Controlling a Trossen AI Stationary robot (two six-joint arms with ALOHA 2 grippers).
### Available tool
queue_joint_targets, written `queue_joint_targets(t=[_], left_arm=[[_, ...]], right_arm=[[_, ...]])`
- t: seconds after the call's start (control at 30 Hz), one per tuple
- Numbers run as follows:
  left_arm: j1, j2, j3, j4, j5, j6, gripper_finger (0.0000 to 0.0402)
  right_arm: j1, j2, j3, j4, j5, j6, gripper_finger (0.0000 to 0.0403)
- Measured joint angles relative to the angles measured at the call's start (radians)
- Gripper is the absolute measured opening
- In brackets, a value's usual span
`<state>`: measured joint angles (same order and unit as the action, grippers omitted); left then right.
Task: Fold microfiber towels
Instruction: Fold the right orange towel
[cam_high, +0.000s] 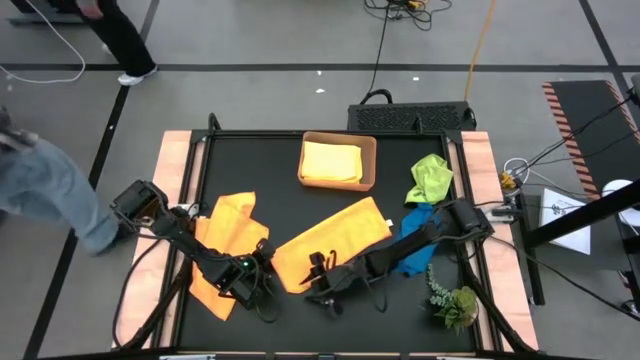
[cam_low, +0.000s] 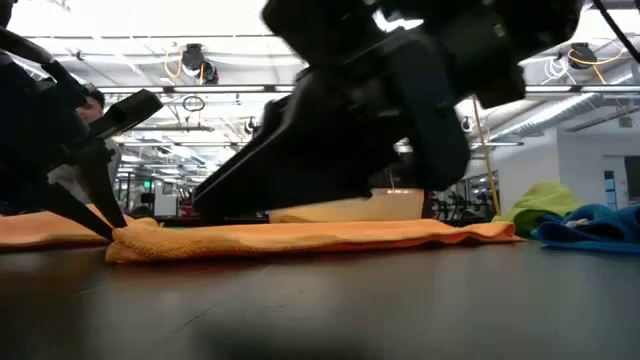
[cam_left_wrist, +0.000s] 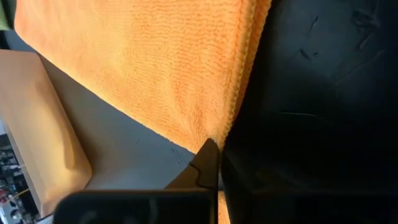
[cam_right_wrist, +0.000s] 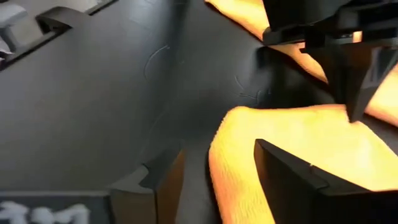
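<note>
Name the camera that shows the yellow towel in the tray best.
The high view: the yellow towel lies folded in the tan tray, seen whole from above. The low view shows only a pale strip of the tray behind an arm, the left wrist view only the tray's side, the right wrist view neither.
</note>
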<state>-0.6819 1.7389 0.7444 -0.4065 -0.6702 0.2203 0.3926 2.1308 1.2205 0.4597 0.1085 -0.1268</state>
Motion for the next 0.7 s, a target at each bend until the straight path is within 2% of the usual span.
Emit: queue_joint_targets(t=[0.17, 0.37, 0.57, 0.7], left_arm=[[0.0, -0.007, 0.0, 0.001, 0.0, -0.003, 0.0016], [0.0, -0.015, -0.001, 0.0, 0.004, -0.024, 0.001], [0.0, -0.016, -0.001, 0.0, 0.008, -0.046, 0.0009], [0.0, -0.016, -0.001, -0.003, 0.011, -0.063, 0.0007]], right_arm=[[-0.006, 0.066, 0.068, 0.0, 0.008, -0.002, 0.0216], [-0.024, 0.149, 0.148, 0.007, 0.026, 0.011, 0.0219], [-0.048, 0.176, 0.161, -0.009, 0.051, 0.046, 0.0192], [-0.053, 0.175, 0.162, -0.039, 0.083, 0.063, 0.0144]])
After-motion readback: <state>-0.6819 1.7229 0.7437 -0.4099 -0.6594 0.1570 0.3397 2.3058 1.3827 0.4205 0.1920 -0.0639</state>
